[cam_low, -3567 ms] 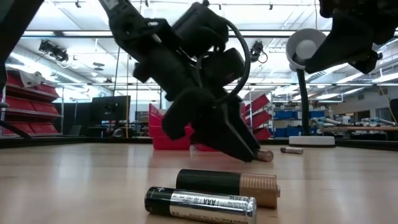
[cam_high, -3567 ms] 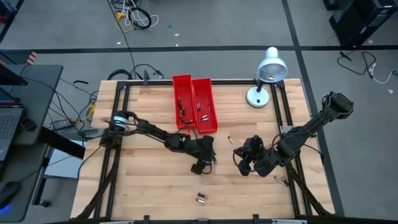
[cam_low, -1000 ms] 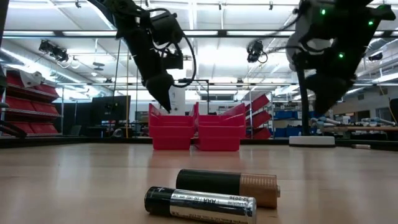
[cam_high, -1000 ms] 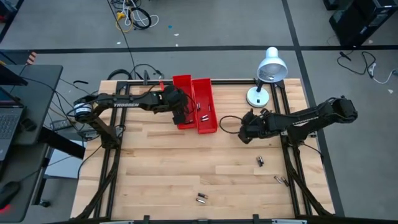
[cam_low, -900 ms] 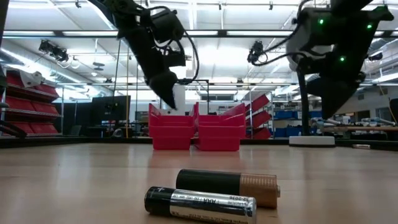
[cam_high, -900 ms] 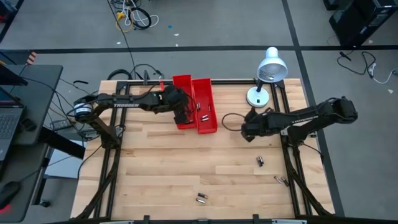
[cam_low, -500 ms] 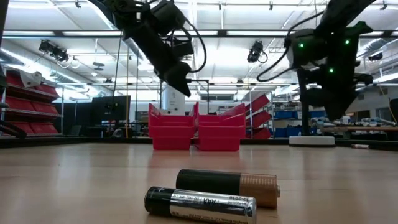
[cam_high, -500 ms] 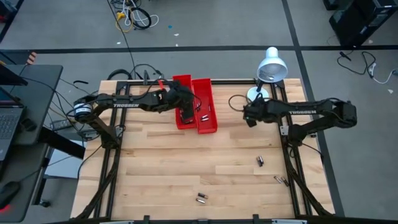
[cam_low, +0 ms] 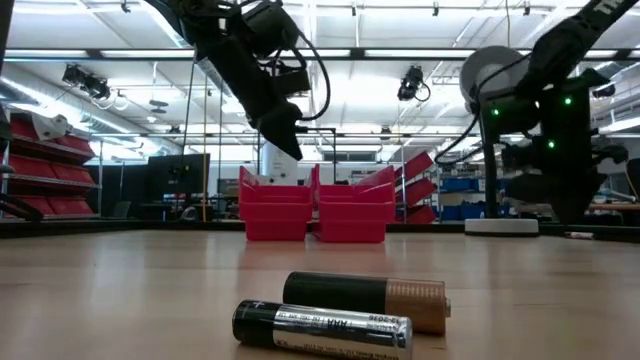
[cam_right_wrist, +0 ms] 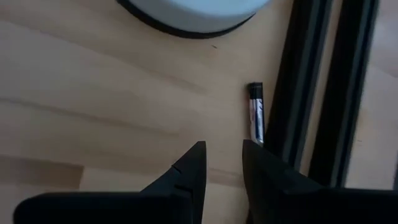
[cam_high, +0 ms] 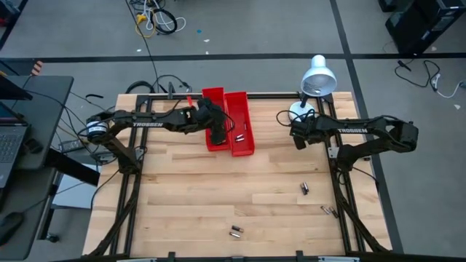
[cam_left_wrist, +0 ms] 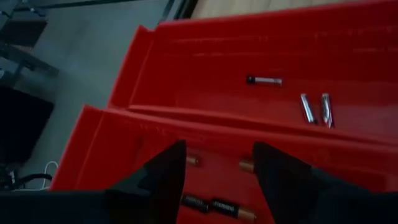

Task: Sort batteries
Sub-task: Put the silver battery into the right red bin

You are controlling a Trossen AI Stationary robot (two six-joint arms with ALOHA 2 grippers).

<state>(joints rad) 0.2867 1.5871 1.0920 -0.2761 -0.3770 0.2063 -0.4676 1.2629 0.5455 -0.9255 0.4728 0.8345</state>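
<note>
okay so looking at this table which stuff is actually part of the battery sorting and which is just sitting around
Part of the job:
- two red bins, side by side, each with batteries inside
- loose batteries on the table: a pair at the near edge, more toward the right side
- one battery by the frame rail

Just lying about:
- white desk lamp
- laptop off the table's left side

Overhead, table-level, two wrist views

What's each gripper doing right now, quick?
Left gripper: open, empty, over the red plastic bins.
Right gripper: open, empty, above the wooden table.
</note>
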